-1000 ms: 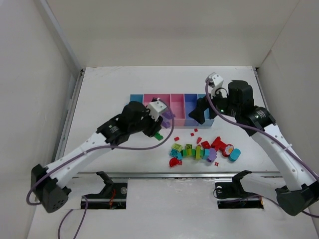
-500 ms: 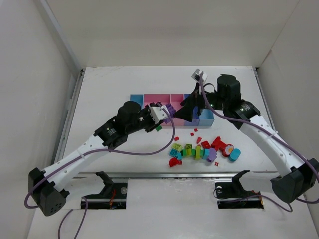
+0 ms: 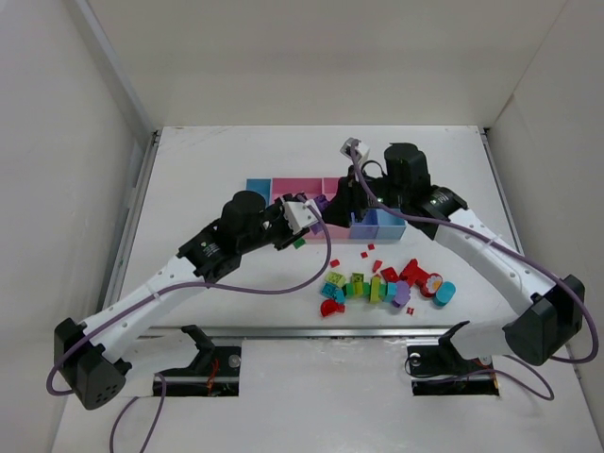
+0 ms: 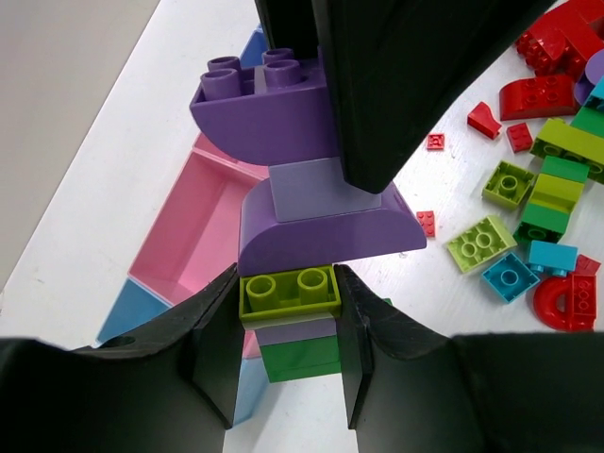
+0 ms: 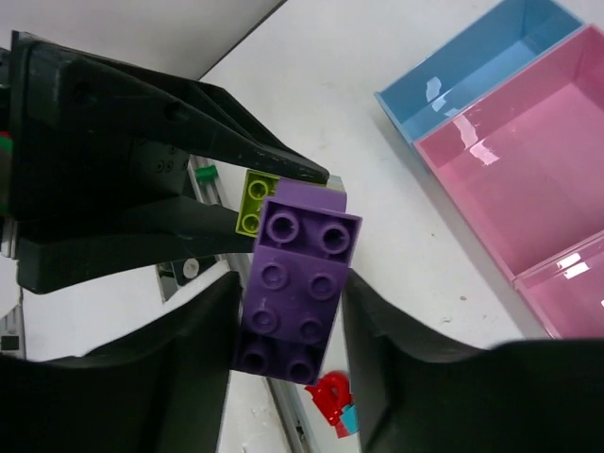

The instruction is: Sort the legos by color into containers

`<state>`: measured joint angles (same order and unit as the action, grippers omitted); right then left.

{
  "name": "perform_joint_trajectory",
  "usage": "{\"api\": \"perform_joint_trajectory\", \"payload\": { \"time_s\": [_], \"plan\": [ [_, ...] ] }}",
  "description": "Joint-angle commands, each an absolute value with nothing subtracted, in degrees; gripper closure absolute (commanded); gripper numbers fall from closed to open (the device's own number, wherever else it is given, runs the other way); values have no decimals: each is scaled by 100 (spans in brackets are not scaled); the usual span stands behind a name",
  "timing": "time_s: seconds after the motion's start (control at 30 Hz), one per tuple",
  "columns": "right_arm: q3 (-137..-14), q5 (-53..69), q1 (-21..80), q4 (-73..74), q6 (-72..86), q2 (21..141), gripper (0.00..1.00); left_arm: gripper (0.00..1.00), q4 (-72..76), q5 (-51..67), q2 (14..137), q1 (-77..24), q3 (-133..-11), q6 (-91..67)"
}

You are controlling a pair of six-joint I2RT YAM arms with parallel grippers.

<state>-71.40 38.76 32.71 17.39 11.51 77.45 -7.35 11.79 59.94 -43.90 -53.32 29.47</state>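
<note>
From above, your left gripper (image 3: 305, 228) and right gripper (image 3: 332, 209) meet over the white table (image 3: 217, 160), at the near edge of the row of joined open plastic containers (image 3: 258, 187), by the pink ones. Between them is a short stack of joined plastic bricks (image 3: 322, 202). The remaining loose legos (image 3: 377, 286) lie in a cluster in front of the containers, right of centre.

In the left wrist view, your left fingers (image 4: 217, 330) are narrow, pinched on the stack's lime-green studded brick (image 4: 288, 293). A green brick (image 4: 300, 357) sits under it and two rounded purple bricks (image 4: 321, 226) above. The wide pink bin (image 4: 198, 222) lies below the stack.

In the right wrist view, your right fingers (image 5: 189, 377) stand half closed on either side of a purple studded brick (image 5: 297, 293) at the stack's end. You cannot tell whether they press on it. A light blue bin (image 5: 481, 75) shows beyond.
</note>
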Motion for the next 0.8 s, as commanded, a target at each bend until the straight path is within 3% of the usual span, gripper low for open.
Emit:
{"api": "perform_joint_trajectory", "payload": {
  "time_s": [0.0, 0.1, 0.17, 0.2, 0.23, 0.77],
  "plan": [
    [-7453, 3639, 3278, 1274, 1178, 7708, 51, 100, -579, 1406, 5836, -4421, -5423, 3032],
    [-7401, 3568, 3278, 1274, 1178, 7655, 61, 100, -642, 1459, 5783, -4360, -5300, 3032],
    [-7400, 3568, 3278, 1274, 1178, 7655, 77, 100, -703, 1459, 5783, -4307, -5238, 3032],
    [-7400, 3568, 3278, 1274, 1178, 7655, 93, 100, -703, 1459, 5783, -4228, -5169, 3032],
    [-7400, 3638, 3278, 1274, 1178, 7655, 98, 100, -773, 1459, 5853, -4175, -5168, 3032],
    [-6856, 3375, 2566, 1652, 1125, 7558, 100, 99, -1222, 1179, 6888, -4008, -4113, 3700]
  ]
}}
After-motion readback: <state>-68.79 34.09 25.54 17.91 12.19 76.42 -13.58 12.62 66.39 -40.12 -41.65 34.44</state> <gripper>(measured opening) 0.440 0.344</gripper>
